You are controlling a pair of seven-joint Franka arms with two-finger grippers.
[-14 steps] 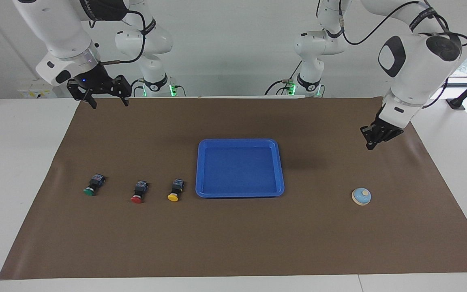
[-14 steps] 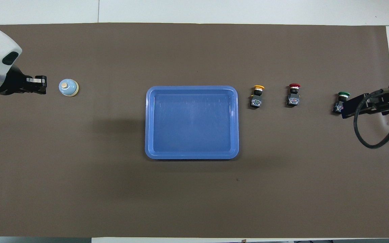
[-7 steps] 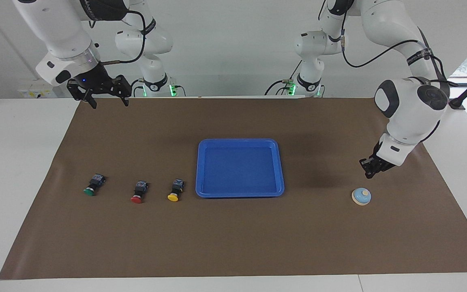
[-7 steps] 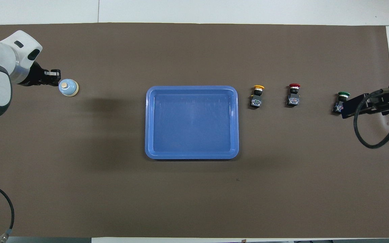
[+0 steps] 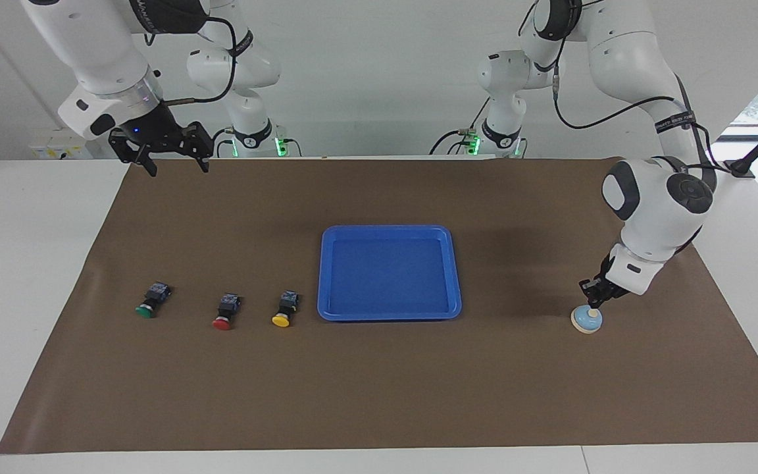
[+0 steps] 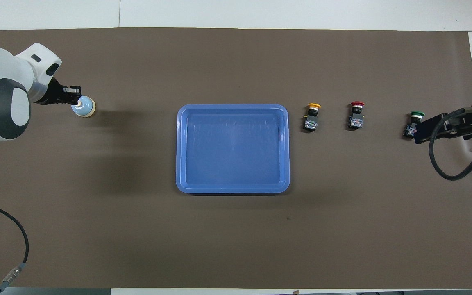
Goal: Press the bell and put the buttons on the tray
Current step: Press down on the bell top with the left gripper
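Observation:
The light-blue bell (image 5: 587, 320) sits on the brown mat toward the left arm's end, also seen in the overhead view (image 6: 84, 107). My left gripper (image 5: 593, 303) is shut and points down, its tip at the bell's cream knob; it shows in the overhead view too (image 6: 73, 95). The blue tray (image 5: 389, 229) lies mid-table with nothing in it (image 6: 232, 106). The yellow button (image 5: 283, 310), red button (image 5: 224, 312) and green button (image 5: 149, 301) lie in a row beside the tray toward the right arm's end. My right gripper (image 5: 178, 166) is open and raised.
A brown mat (image 5: 379, 395) covers the table between white margins. In the overhead view the right gripper (image 6: 422, 130) and its cable overlap the spot beside the green button (image 6: 415, 119). The yellow button (image 6: 312, 116) and red button (image 6: 357, 115) lie uncovered.
My left gripper has come down and forward from above the mat to the top of the bell. The right arm, the buttons and the tray have not moved.

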